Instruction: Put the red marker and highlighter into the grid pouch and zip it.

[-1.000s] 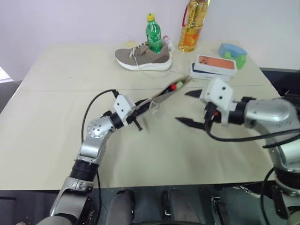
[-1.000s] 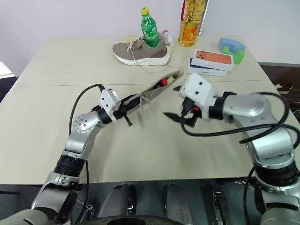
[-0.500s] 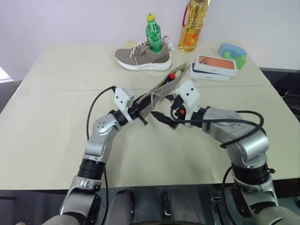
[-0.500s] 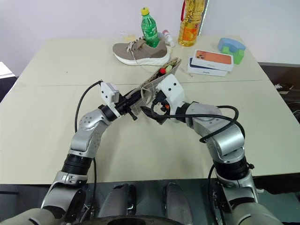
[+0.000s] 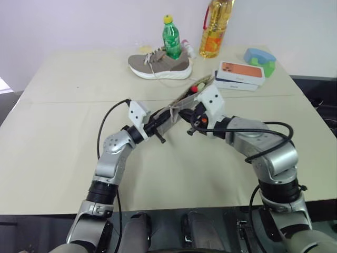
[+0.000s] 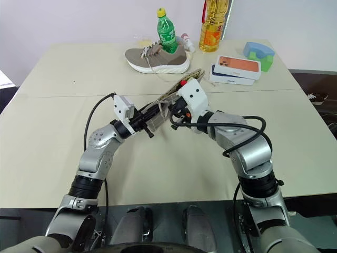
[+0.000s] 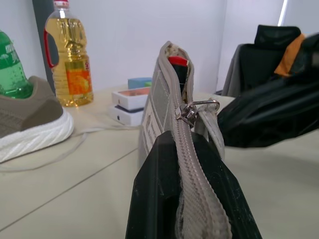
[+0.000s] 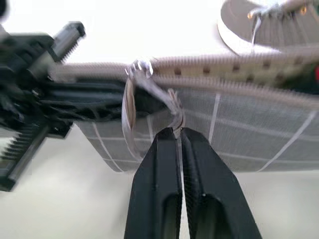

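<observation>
Above the middle of the worktop [image 5: 63, 158], the left gripper [image 5: 158, 125] is clamped on the near end of the grid pouch [image 6: 166, 105], holding it up edge-on. The red marker [image 7: 177, 61] pokes from its open far end. The right gripper [image 8: 175, 134] has pinched together on the zipper pull tab [image 8: 172, 107]. Zipping is in hand; next, likely, a steady pull along the zipper towards the worktop's far edge.
</observation>
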### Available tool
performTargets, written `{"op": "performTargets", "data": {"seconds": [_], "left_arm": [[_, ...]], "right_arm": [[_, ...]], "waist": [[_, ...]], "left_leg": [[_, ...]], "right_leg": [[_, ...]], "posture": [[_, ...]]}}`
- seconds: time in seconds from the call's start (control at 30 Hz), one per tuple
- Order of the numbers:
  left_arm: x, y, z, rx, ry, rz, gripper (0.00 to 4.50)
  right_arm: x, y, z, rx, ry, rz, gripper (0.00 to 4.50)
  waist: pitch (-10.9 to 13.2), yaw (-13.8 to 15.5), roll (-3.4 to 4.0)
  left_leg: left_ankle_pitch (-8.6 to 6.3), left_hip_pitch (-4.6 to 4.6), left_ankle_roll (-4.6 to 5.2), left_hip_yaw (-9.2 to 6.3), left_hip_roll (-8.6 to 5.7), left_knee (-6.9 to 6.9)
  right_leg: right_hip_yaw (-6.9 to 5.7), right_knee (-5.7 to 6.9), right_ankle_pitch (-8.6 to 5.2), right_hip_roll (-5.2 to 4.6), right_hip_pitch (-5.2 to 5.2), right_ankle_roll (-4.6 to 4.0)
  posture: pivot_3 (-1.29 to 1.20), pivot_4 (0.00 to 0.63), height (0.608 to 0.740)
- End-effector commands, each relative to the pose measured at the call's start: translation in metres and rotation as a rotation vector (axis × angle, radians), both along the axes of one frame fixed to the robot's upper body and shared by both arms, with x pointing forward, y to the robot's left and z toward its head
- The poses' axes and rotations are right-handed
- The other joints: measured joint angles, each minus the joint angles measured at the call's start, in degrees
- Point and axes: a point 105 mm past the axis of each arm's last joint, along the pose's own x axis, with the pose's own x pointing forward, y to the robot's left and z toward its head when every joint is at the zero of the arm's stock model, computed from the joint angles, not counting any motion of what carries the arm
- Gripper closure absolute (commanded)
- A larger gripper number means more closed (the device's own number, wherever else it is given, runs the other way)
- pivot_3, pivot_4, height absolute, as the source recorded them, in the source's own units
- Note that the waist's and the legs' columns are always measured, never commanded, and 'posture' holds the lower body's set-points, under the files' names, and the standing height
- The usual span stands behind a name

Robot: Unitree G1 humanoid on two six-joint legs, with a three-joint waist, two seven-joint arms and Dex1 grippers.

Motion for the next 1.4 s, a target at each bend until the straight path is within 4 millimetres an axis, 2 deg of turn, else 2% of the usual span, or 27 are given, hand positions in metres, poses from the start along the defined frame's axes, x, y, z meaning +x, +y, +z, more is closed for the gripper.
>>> {"op": "performTargets", "data": {"seconds": [0.03, 0.13, 0.17, 0.27, 0.37, 0.67, 0.83, 0.97, 1.07, 1.23, 1.4], "left_arm": [[-0.005, -0.002, 0.013, -0.011, -0.063, -0.013, 4.5], [-0.005, -0.001, 0.014, -0.021, -0.058, -0.013, 4.5], [-0.005, -0.001, 0.014, -0.021, -0.057, -0.015, 4.5], [-0.005, -0.002, 0.014, -0.02, -0.058, -0.019, 4.5], [-0.005, -0.002, 0.015, -0.02, -0.06, -0.025, 4.5], [-0.005, -0.004, 0.017, -0.016, -0.069, -0.036, 4.5], [-0.005, -0.004, 0.018, -0.017, -0.073, -0.035, 4.5], [-0.005, -0.004, 0.018, -0.019, -0.075, -0.031, 4.5], [-0.004, -0.004, 0.018, -0.021, -0.075, -0.027, 4.5], [-0.003, -0.001, 0.018, -0.014, -0.082, -0.016, 4.5], [0.0, 0.005, 0.015, 0.016, -0.093, 0.003, 4.5]], "right_arm": [[-0.008, -0.006, 0.022, 0.002, -0.086, 0.021, 4.46], [-0.01, -0.011, 0.022, -0.018, -0.082, 0.024, 4.46], [-0.011, -0.012, 0.022, -0.017, -0.075, 0.029, 4.23], [-0.012, -0.012, 0.021, -0.012, -0.067, 0.029, 3.17], [-0.009, -0.01, 0.02, -0.013, -0.072, 0.011, 1.64], [-0.007, 0.017, 0.009, 0.048, -0.015, 0.023, 1.64], [-0.004, 0.024, 0.005, 0.074, 0.009, 0.008, 1.64], [-0.004, 0.025, 0.003, 0.08, 0.024, 0.011, 2.81], [-0.004, 0.024, 0.003, 0.081, 0.026, 0.01, 4.4], [-0.003, 0.015, 0.008, 0.082, 0.011, -0.014, 4.46], [0.003, -0.009, 0.019, 0.049, -0.033, -0.08, 4.46]], "waist": [[0.0, 0.0, 0.0], [0.0, 0.01, 0.0], [0.0, 0.01, 0.0], [0.0, -0.11, 0.0], [0.0, -0.04, 0.0], [0.0, -0.03, 0.0], [0.0, -0.03, 0.0], [0.0, -0.03, 0.0], [0.0, -0.03, 0.0], [0.0, -0.05, 0.0], [0.0, -0.02, 0.0]], "left_leg": [[0.0, 0.0, 0.0, 0.0, 0.0, 0.0], [0.0, -0.01, 0.0, 0.0, 0.0, 0.0], [0.0, 0.0, 0.0, 0.0, 0.0, 0.0], [0.0, 0.0, 0.0, 0.01, 0.0, -0.01], [0.0, 0.0, 0.0, 0.0, 0.01, -0.02], [0.0, -0.01, 0.0, 0.0, 0.01, -0.04], [0.0, -0.01, 0.0, 0.0, 0.01, -0.04], [0.0, -0.01, 0.0, 0.0, 0.01, -0.04], [0.0, -0.02, 0.0, 0.0, 0.01, -0.04], [0.0, -0.02, 0.0, 0.0, 0.01, -0.05], [0.0, -0.02, 0.0, 0.0, 0.01, -0.05]], "right_leg": [[0.0, 0.0, 0.0, 0.0, 0.0, 0.0], [0.0, -0.03, 0.0, -0.01, 0.0, 0.0], [0.0, -0.02, 0.0, -0.01, 0.01, 0.0], [0.0, -0.02, 0.0, 0.0, 0.0, 0.0], [0.0, -0.02, 0.0, 0.0, 0.0, 0.0], [0.0, -0.03, 0.0, 0.0, -0.02, 0.0], [0.0, -0.03, 0.0, -0.01, -0.02, 0.0], [0.0, -0.04, 0.0, -0.01, -0.02, 0.0], [0.0, -0.04, 0.0, 0.0, -0.02, 0.0], [0.0, -0.04, 0.0, 0.0, -0.02, 0.0], [0.0, -0.05, 0.0, 0.0, -0.02, 0.0]], "posture": [[0.0, 0.15, 0.74], [0.0, 0.15, 0.74], [0.0, 0.15, 0.74], [0.0, 0.15, 0.74], [0.0, 0.15, 0.74], [0.0, 0.15, 0.74], [0.0, 0.15, 0.74], [0.0, 0.15, 0.74], [0.0, 0.15, 0.74], [0.0, 0.15, 0.74], [0.0, 0.15, 0.74]]}}
